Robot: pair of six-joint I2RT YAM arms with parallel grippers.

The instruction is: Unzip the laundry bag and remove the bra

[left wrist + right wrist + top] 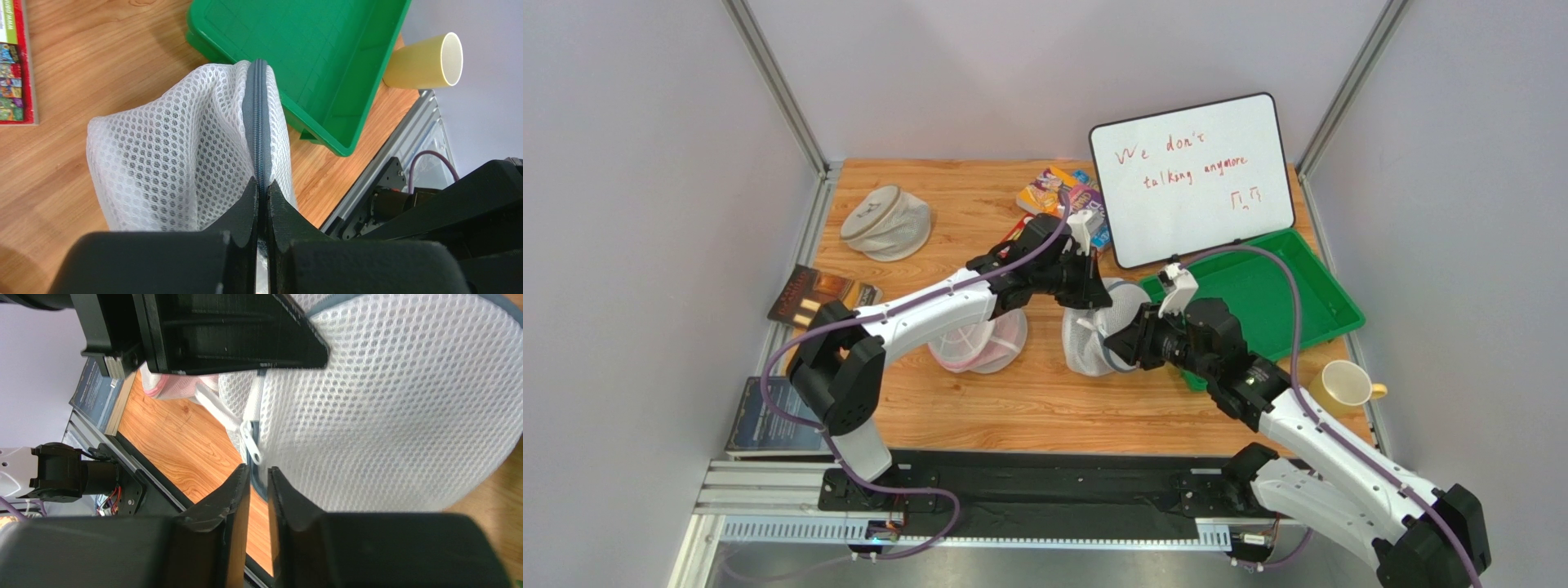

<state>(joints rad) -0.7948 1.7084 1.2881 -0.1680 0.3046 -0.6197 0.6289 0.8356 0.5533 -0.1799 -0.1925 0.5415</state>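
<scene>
The laundry bag [1081,353] sat near the middle of the wooden table [1038,410], lifted a little at its top and touching or nearly touching the near-left corner of the green tray [1259,294], with a pink mesh bag [979,347] to its left. The left gripper [262,184] was pressed together on the bag's grey zip rim [256,116], which ran straight up from between its fingers and looked closed along the stretch in view. The white mesh bulged out to the left of that rim. The right gripper [258,471] had its fingers only narrowly apart, right against the bag's side. The small white pull tab [250,441] hung just ahead of their tips and was not clamped between them. A strip of the grey rim lay in the gap, and whether it touched either finger could not be told. A yellow cup [1345,384] stood upright beyond the tray's right edge, well apart from the bag.
</scene>
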